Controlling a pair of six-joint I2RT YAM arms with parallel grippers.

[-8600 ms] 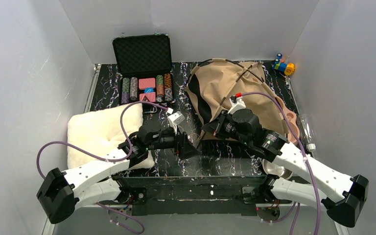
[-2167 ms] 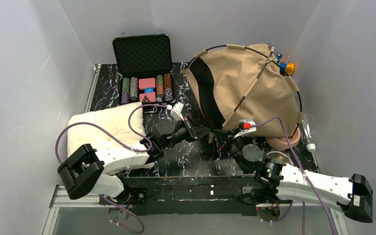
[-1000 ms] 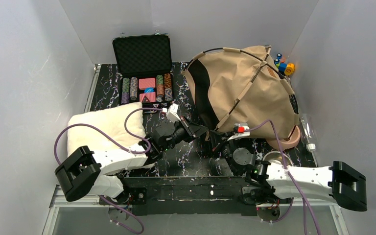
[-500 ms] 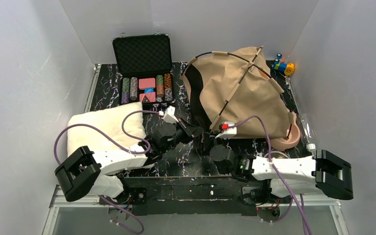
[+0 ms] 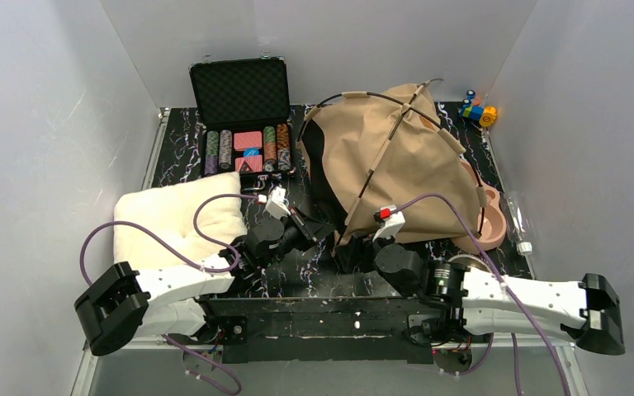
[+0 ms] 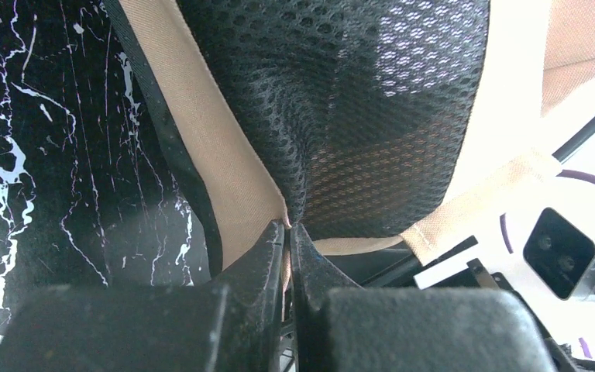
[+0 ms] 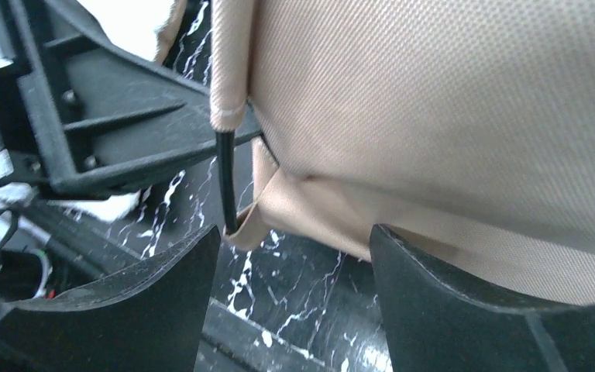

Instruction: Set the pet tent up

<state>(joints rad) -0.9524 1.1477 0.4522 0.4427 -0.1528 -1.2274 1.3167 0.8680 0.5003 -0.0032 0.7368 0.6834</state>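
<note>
The pet tent [image 5: 404,157] stands partly raised directly beyond both grippers. Its tan canvas is humped up over its frame, and its near lower edge lies at their fingertips.

The left gripper [image 6: 288,232] is pressed together, pinching the tent's hem where the tan border meets the black mesh panel [image 6: 372,101].

The right gripper [image 7: 294,240] is spread wide and clamps nothing. A corner of the canvas hangs between its fingers. The bare end of a black pole [image 7: 225,178] comes down close to the finger on the left of the wrist view; whether they touch cannot be told.

The two grippers sit just beside each other, well above the black marbled table [image 5: 180,148].

- A fluffy cream cushion [image 5: 165,223] lies to the left of the left gripper, partly under that arm.
- An open chip case [image 5: 241,95] sits beyond the left gripper, beside the tent.
- A pink bowl [image 5: 497,221] lies to the right of the right gripper, against the tent's edge.
- A coloured toy [image 5: 480,111] lies well beyond the right gripper, behind the tent.
</note>
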